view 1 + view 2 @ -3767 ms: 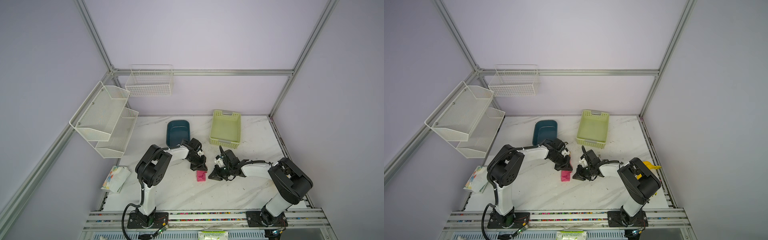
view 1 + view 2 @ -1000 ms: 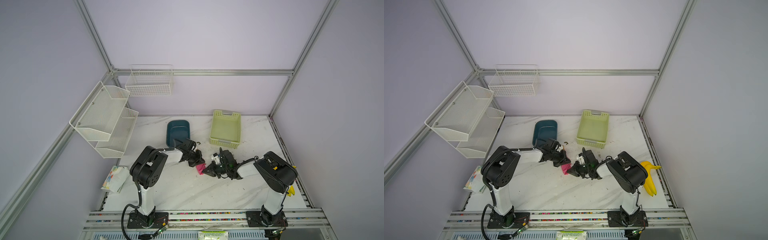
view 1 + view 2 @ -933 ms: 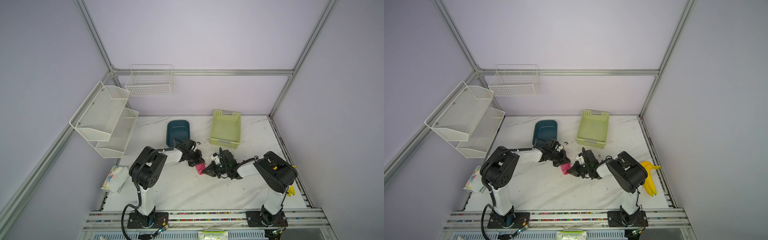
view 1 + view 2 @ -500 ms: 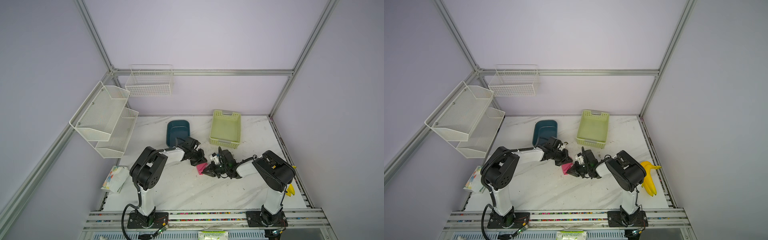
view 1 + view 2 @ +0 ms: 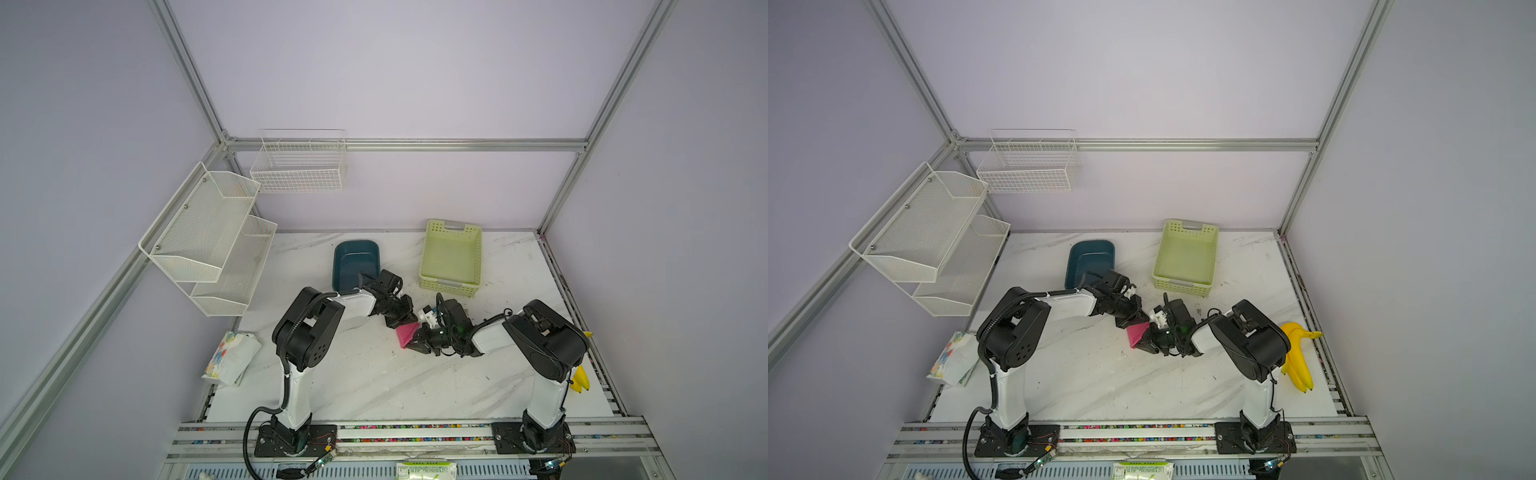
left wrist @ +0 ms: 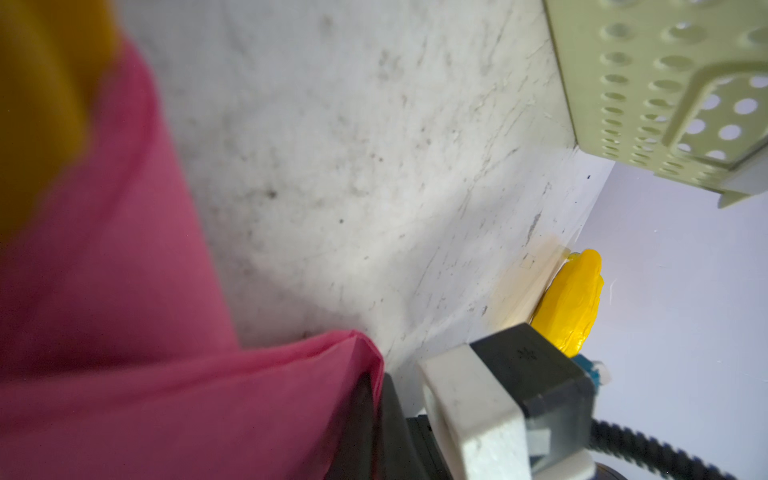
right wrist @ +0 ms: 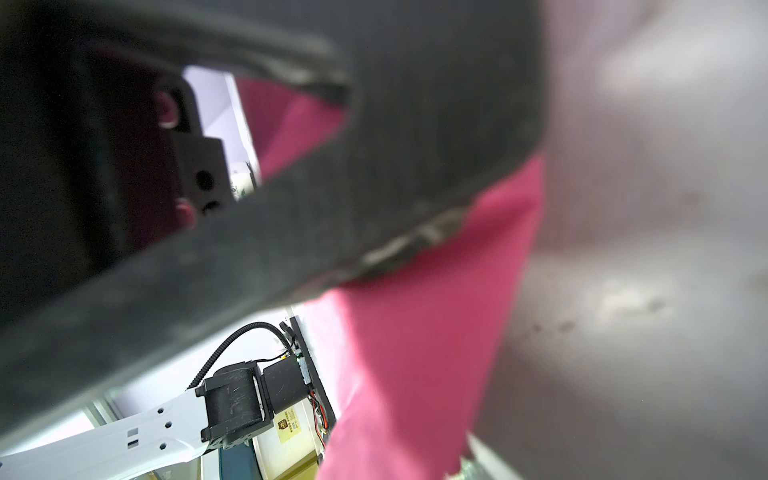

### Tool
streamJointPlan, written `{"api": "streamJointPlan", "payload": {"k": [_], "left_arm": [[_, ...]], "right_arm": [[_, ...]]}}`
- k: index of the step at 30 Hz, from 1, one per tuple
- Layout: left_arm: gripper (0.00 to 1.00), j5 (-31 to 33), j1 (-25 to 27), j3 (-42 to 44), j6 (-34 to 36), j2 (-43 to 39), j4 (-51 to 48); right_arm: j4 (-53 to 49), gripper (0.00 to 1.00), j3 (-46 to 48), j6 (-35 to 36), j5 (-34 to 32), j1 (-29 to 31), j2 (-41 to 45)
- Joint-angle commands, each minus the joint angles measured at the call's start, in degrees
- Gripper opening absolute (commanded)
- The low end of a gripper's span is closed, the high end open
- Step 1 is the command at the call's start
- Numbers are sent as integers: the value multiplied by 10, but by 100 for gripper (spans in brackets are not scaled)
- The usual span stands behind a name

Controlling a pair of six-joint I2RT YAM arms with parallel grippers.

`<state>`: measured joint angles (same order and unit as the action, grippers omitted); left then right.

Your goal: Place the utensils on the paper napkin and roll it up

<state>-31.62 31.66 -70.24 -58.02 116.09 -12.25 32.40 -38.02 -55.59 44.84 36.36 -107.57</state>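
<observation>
1. Paper napkin (image 5: pixel 406 334): pink folded wedge on the table (image 5: pixel 374 374), just in front of the green basket (image 5: pixel 451 257).
2. Left gripper (image 5: pixel 401 323) closed, touching its basket-side edge. Right gripper (image 5: pixel 417 343) closed at the corner farther from the basket. Paper pinched? Cannot tell.
3. Both arms equally near. Orange blur at the napkin's end, likely utensils (image 6: pixel 41 104); long axis unclear.

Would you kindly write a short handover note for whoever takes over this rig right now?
Left hand: shut, tip at the far side of the paper napkin.
Right hand: shut, tip against its near side; a pinch cannot be confirmed.
Napkin: bunched mid-table between both hands.
Utensils: only a blurred orange bit shows beside it, in the left wrist view.
Done: napkin folded over.
Left: finish the roll, check every utensil is inside.
</observation>
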Motion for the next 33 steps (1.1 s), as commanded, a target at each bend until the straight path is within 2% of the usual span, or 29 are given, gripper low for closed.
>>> {"api": "streamJointPlan", "payload": {"k": [1,12,20,26,33], "left_arm": [[4,2,2,-49,2,10,7],[4,52,2,-30,29,29,-8],[3,87,2,6,51,37,-4],[2,92,2,18,56,40,1],[2,93,2,21,57,42,6]], "right_arm": [[-79,0,17,4,-42,1,-29],[-117,0,18,9,-52,1,18],[-219,8,4,27,-89,-2,99],[-350,11,-38,73,-156,-2,163],[-383,14,-79,79,-170,-2,204]]}}
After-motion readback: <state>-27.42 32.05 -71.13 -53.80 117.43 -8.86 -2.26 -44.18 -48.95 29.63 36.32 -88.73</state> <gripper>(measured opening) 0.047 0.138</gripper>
